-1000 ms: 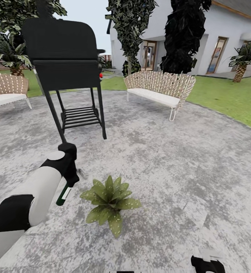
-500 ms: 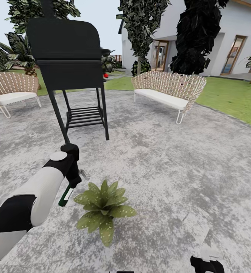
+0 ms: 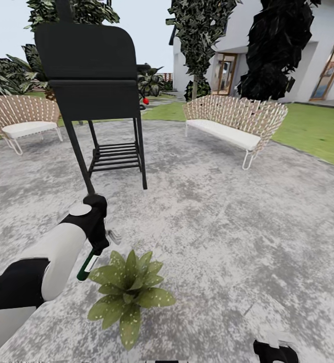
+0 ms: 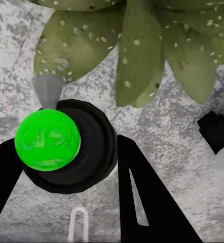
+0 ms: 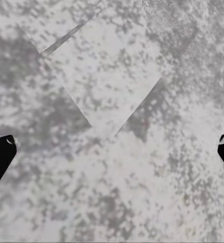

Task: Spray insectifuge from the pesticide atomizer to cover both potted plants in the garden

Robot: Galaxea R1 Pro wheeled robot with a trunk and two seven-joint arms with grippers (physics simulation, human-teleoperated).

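In the head view my left gripper (image 3: 95,243) is shut on the pesticide atomizer (image 3: 86,265), a dark green bottle with a white part, held tilted just above the paving. One potted plant (image 3: 128,293), a low rosette of speckled green leaves, sits right beside and below it. The left wrist view looks down the atomizer (image 4: 89,152) with its bright green spot, black fingers (image 4: 147,202) on either side, and the plant's leaves (image 4: 137,45) just beyond. My right gripper (image 5: 112,147) is open over bare paving; it also shows at the head view's lower edge (image 3: 275,351).
A black grill on legs (image 3: 93,96) stands just beyond the left arm. Two wicker benches (image 3: 235,126) (image 3: 23,118) edge the round grey patio (image 3: 227,227). Lawn (image 3: 313,133), trees and a white house lie behind.
The whole view has shifted: the grill and benches sit further right and the plant lower and nearer the left arm. The left gripper keeps its hold on the atomizer.
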